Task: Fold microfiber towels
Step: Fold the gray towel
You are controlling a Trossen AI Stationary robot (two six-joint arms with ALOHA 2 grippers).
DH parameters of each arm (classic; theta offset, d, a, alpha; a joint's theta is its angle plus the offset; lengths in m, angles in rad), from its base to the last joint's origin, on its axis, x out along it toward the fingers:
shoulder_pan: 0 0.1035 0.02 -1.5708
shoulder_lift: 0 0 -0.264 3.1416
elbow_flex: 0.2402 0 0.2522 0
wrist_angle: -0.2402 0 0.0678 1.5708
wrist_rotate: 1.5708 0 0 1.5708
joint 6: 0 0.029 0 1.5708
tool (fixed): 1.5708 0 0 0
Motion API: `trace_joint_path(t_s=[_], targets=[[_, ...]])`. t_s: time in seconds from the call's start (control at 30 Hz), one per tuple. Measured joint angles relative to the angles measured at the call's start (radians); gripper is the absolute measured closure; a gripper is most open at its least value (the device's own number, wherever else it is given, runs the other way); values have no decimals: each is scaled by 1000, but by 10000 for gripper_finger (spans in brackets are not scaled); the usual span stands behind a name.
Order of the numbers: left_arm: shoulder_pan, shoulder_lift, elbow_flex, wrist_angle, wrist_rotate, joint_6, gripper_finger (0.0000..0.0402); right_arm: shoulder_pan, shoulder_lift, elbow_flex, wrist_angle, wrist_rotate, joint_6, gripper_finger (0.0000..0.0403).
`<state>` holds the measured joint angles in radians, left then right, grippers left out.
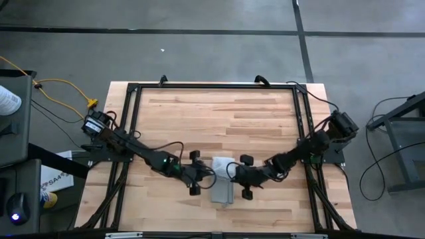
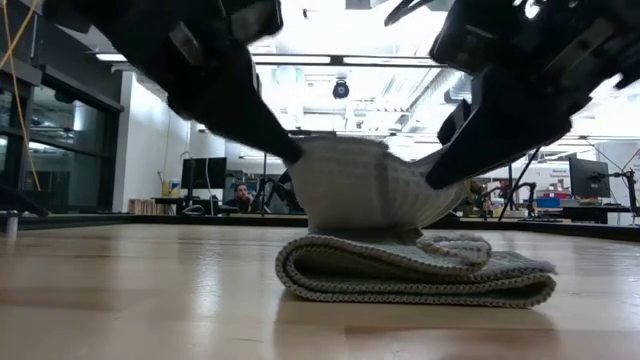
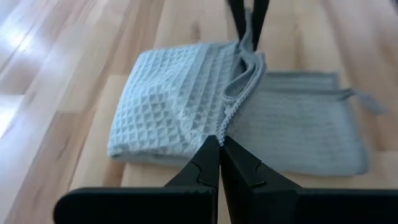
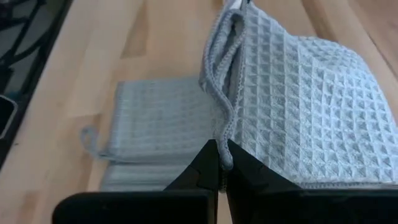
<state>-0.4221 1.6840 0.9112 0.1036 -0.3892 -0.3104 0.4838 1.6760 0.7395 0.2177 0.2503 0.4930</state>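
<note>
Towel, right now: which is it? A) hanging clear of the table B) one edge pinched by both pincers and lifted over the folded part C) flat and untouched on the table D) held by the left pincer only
B: the left pincer and the right pincer are each shut on the raised edge of the towel, whose folded lower layers rest on the table.

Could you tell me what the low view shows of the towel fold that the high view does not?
Only the low view shows the towel in profile: a raised edge lifted between both grippers, stacked layers with a rounded fold resting on the table, and a person in the room behind. Only the high view shows both whole arms and the left gripper and right gripper meeting near the table's front edge. Both show each gripper shut on the towel.
</note>
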Motion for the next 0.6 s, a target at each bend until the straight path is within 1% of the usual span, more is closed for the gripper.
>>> trace_joint_path(t_s=[0.23, 0.37, 0.6], targets=[[-31, 3, 0, 85, -8, -36, 401, 30, 0, -1, 42, 5, 31, 399], [-44, 46, 2, 150, -9, -58, 401, 35, 0, -1, 64, 14, 36, 399], [-82, 139, 96, 133, -2, -63, 401, 59, 0, -1, 104, 14, 59, 399]])
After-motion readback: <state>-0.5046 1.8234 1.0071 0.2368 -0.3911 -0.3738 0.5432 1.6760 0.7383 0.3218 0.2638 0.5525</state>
